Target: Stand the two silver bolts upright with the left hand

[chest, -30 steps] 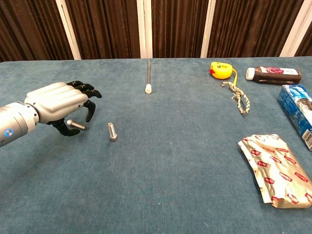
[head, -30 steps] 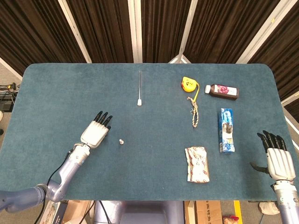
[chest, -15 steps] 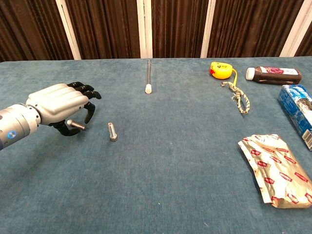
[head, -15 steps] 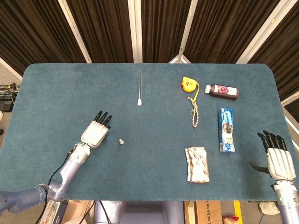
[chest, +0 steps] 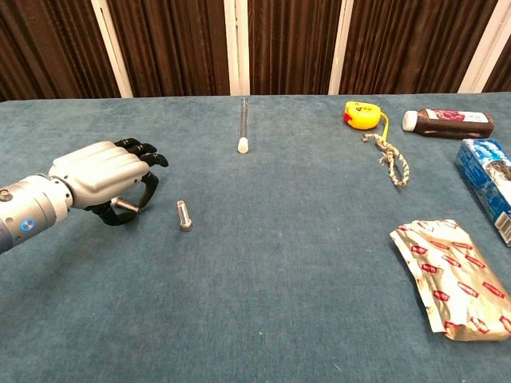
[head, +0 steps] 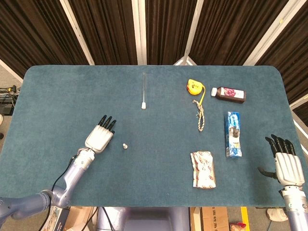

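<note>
While my left hand hung low over the worktop toward its left edge, its dark fingers were curled down around one silver bolt, which lay tilted under the palm; I could not tell whether it was truly gripped or only caged. The second silver bolt stood upright on its head just beside the hand, apart from it, nearer the worktop's middle. My right hand sat at the near right corner, fingers straight and spread, holding nothing. Along the far edge lay a thin glass tube, a yellow tape measure, a knotted rope and a dark bottle. A blue carton and a foil packet lay nearer the right edge.
</note>
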{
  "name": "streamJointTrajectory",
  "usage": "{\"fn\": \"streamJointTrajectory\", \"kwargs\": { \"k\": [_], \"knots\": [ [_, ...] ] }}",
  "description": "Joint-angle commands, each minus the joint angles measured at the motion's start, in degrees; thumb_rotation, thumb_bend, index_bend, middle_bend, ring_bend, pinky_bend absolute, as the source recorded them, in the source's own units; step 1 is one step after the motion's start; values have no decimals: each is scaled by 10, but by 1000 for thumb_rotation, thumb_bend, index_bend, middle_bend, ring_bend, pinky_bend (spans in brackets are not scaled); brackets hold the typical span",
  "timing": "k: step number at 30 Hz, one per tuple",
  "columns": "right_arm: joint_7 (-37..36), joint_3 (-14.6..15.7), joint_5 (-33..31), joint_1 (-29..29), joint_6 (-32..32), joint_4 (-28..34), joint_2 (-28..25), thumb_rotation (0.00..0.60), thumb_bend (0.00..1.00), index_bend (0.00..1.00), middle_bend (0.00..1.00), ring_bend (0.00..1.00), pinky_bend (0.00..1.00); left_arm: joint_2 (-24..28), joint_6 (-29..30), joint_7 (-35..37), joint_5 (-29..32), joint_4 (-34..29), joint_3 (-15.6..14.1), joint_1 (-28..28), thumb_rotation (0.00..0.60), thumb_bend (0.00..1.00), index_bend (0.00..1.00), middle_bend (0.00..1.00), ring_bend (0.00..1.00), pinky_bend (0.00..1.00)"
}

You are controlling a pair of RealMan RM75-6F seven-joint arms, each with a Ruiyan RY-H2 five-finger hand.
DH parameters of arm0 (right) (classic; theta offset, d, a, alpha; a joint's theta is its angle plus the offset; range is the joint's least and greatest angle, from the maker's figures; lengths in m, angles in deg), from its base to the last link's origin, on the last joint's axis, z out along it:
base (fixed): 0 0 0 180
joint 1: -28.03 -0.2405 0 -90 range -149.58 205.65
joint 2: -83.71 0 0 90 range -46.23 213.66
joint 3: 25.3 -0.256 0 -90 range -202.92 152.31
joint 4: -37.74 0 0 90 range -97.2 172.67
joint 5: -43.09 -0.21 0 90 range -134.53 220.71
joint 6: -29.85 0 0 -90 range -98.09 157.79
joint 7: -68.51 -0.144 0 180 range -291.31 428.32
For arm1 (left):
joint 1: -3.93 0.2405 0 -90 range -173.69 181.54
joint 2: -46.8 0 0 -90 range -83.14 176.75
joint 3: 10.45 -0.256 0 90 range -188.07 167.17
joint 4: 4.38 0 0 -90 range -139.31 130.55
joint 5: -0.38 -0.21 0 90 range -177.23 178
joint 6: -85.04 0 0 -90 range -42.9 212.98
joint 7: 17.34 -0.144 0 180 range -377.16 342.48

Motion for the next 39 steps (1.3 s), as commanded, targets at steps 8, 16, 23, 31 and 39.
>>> {"fn": "streamJointTrajectory", "kwargs": {
  "k": [8,16,23,31,39],
  "knots": [
    [0,0,-1,0,-1,0,0,600,157,145,91,65,0,-5,-2,-1,-2,7,3,1,600,475,547,102,0,0],
    [0,0,0,0,-1,0,1,600,157,145,91,65,0,1,10,21,-11,-9,10,3,600,491,565,108,0,0],
    [0,1,-1,-1,-4,0,1,600,157,145,91,65,0,35,10,65,11,-66,32,13,600,491,565,108,0,0],
    [7,2,-2,-2,-6,2,2,600,157,145,90,65,0,88,-16,144,59,-132,59,28,600,491,566,112,0,0],
    [17,4,-5,-4,-10,2,6,600,157,145,91,65,0,119,-45,225,90,-163,81,34,600,497,566,114,0,0]
  ]
}}
